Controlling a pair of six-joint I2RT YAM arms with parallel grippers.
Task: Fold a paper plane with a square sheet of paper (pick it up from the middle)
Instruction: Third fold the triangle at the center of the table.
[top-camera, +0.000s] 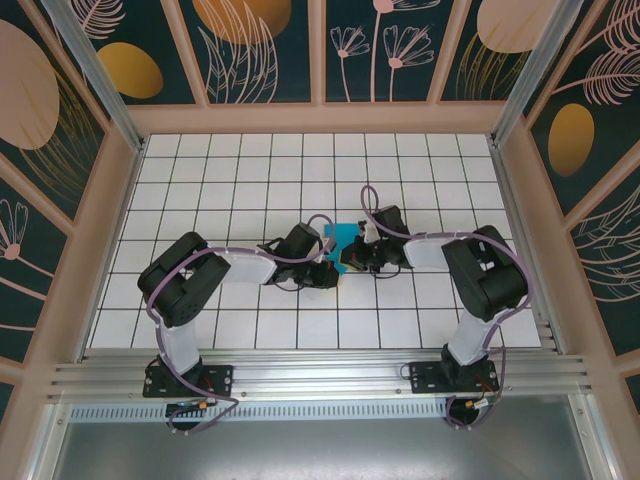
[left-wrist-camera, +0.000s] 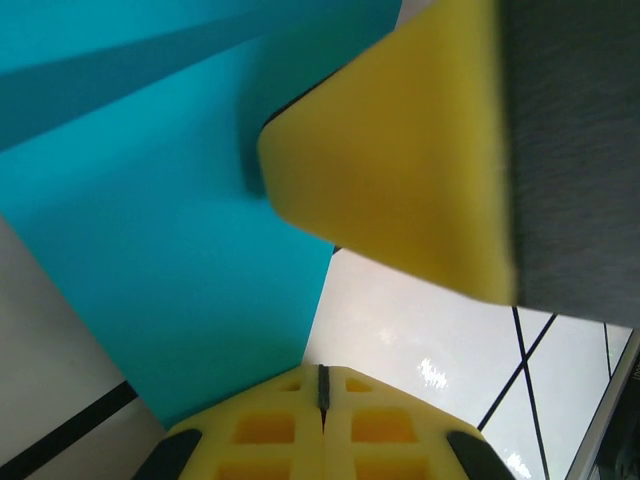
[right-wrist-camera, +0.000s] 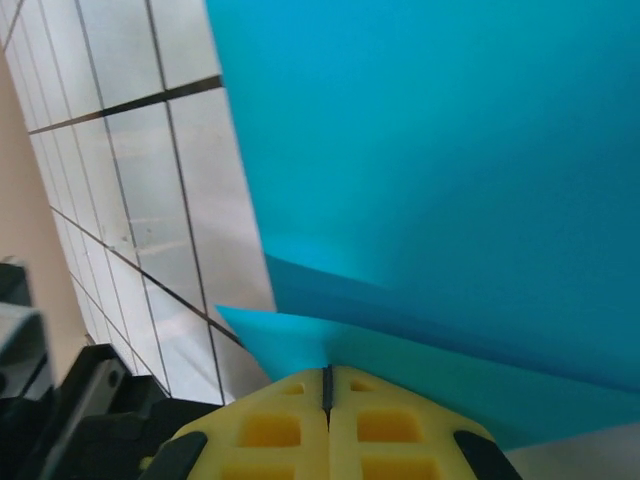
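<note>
Teal paper (top-camera: 347, 241) near table (top-camera: 200, 160) centre

I see both my arms bent at the elbow and stretched low toward each other, left gripper (left-wrist-camera: 322, 385) and right gripper (right-wrist-camera: 326, 385) almost tip to tip, each with its yellow fingers (left-wrist-camera: 265, 430) pressed fully together.

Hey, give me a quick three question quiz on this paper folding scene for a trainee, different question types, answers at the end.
1. True or false: the left gripper and the right gripper both have shut jaws.
2. In the top view, the teal paper lies: A by the far wall, B between the two grippers, C beside the arm bases.
3. Fill in: the fingers are ___ in colour.
Key: 1 true; 2 B; 3 yellow.
</note>
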